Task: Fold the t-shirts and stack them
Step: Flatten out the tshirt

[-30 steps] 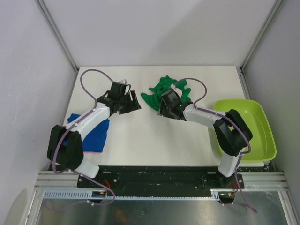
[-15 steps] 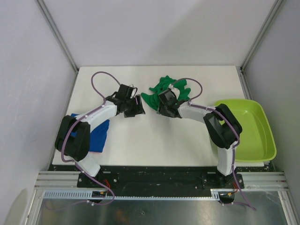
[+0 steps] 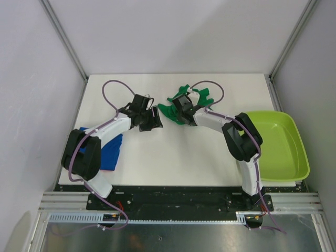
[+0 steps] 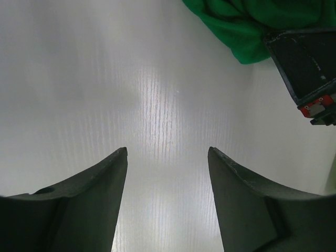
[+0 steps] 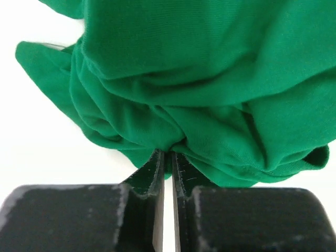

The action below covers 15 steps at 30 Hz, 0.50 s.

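The dark green t-shirt [image 3: 170,110] lies crumpled at the table's middle back, filling the right wrist view [image 5: 210,89]. My right gripper [image 3: 180,111] is shut on a pinched fold of its near edge [image 5: 168,153]. The royal blue t-shirt [image 3: 107,149] lies folded at the left front, partly under the left arm. My left gripper [image 3: 155,119] stands open just left of the green shirt, with only bare table between its fingers [image 4: 167,152]. A corner of the green t-shirt [image 4: 247,26] shows at the upper right of the left wrist view.
A lime-green plastic tub [image 3: 286,147] stands at the table's right edge, beside the right arm's base. Grey walls and metal frame posts close in the table on three sides. The right gripper's black body [image 4: 307,63] shows in the left wrist view.
My right gripper has pushed further left into the green shirt and shut on a fold of it. The left gripper moved right toward the shirt, then held still.
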### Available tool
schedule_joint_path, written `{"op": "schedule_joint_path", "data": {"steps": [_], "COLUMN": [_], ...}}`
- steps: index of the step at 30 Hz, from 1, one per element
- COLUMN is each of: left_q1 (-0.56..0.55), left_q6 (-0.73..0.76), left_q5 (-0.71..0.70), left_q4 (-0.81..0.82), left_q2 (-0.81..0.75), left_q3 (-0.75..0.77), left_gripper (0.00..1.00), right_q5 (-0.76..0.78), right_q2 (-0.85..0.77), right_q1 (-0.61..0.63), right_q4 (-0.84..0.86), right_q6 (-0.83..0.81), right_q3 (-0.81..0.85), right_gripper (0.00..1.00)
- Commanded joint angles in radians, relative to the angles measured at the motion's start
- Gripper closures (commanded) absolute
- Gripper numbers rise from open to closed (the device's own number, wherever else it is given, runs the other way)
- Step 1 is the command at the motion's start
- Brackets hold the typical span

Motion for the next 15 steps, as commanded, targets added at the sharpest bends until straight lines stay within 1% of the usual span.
{"op": "schedule_joint_path", "data": {"steps": [1,5,7,11,15], "left_q1": [-0.002,-0.002,-0.004,-0.017,-0.05], "left_q6": [0.011,0.003,-0.003,-0.016,-0.037], "left_q5": [0.02,0.032,0.037,0.051,0.073], "left_q4": [0.022,0.022,0.026,0.044,0.07], "left_q2": [-0.035,-0.017,-0.003,0.036,0.09], "left_q3": [0.038,0.054,0.064,0.096,0.137], "left_gripper": [0.32,0.32,0.32,0.32,0.32], "right_q5": [0.073,0.095,0.099,0.092,0.025], "right_q2": [0.019,-0.081,-0.169,-0.344,-0.437], "right_q1": [0.004,-0.022,-0.053,-0.12,-0.204], "right_q4": [-0.102,-0.197,-0.254,-0.309,-0.339], "right_q6": [-0.005,-0.063,-0.1,-0.168,-0.211], "right_q3": [0.089,0.123,0.136,0.141,0.155], "right_gripper": [0.97,1.0,1.0,1.0,1.0]}}
